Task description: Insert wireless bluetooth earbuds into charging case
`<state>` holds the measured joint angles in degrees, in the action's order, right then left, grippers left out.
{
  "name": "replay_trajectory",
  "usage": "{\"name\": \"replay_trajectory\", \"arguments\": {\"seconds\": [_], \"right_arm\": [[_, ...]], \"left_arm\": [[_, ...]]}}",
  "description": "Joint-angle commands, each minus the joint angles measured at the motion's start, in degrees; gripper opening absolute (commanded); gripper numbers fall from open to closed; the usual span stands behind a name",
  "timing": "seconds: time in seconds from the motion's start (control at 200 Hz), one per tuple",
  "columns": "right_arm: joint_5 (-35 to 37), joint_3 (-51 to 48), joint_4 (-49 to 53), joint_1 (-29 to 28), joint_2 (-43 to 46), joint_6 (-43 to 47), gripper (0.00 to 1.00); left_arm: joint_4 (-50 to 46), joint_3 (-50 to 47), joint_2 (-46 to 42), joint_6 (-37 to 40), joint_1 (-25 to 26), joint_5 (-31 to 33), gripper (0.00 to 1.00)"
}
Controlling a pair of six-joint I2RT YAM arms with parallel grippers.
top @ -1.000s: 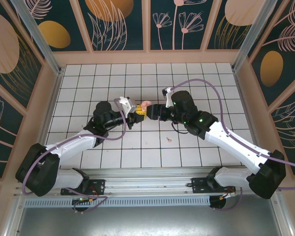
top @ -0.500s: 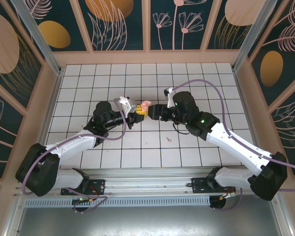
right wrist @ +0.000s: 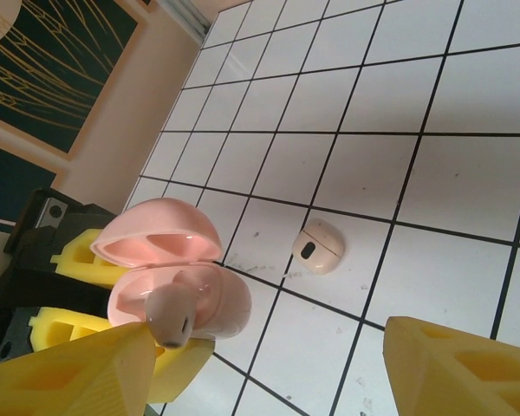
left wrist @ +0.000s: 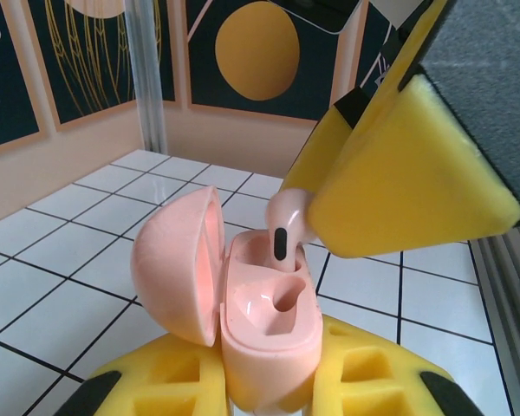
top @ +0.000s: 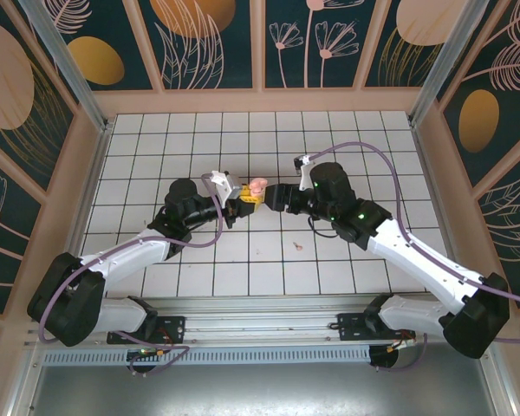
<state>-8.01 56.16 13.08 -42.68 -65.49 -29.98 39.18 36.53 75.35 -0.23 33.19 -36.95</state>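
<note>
Right now my left jaws are pressed together on the charging case [left wrist: 269,334], pinching its lower body between their yellow pads [left wrist: 160,386]. The lid [left wrist: 178,260] is swung open to one side of those jaws, and the case's pale recessed inside faces up.

My right jaws have their tips just beside the left jaws, almost nose to nose. They are spread wide. An earbud [left wrist: 282,227] sits against the tip of one right pad [left wrist: 399,173], directly over the open case, and its lower end meets the rim of the far recess. I cannot tell whether it has gone into the slot at all. The bud touches that one pad only. The other right pad [right wrist: 459,364] stands well apart from it, with bare counter [right wrist: 416,191] showing between the two.

A second earbud [right wrist: 318,246] lies on a white tile out in front of the gap between the right jaws. It touches neither pad and lies apart from the case, with a dark spot on its upper face.
</note>
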Motion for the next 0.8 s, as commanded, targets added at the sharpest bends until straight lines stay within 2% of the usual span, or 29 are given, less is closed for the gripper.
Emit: {"name": "replay_trajectory", "arguments": {"seconds": [0.0,0.425,0.656,0.796], "right_arm": [[-0.4,-1.3,-1.7,0.8,1.5,-1.0,0.71],[-2.3,-2.6,-4.2,2.2,3.6,-1.9,0.71],[-7.5,-5.9,-10.1,4.1,8.2,-3.2,0.7],[-10.3,-5.9,-12.0,4.8,7.8,-3.6,0.7]], "left_arm": [[1.6,2.2,-1.3,0.6,0.2,-0.5,0.16],[1.3,2.5,-1.3,0.6,0.3,-0.8,0.16],[1.3,2.3,-1.4,0.6,0.2,-0.9,0.16],[1.5,2.3,-1.3,0.3,0.3,-1.0,0.16]]}}
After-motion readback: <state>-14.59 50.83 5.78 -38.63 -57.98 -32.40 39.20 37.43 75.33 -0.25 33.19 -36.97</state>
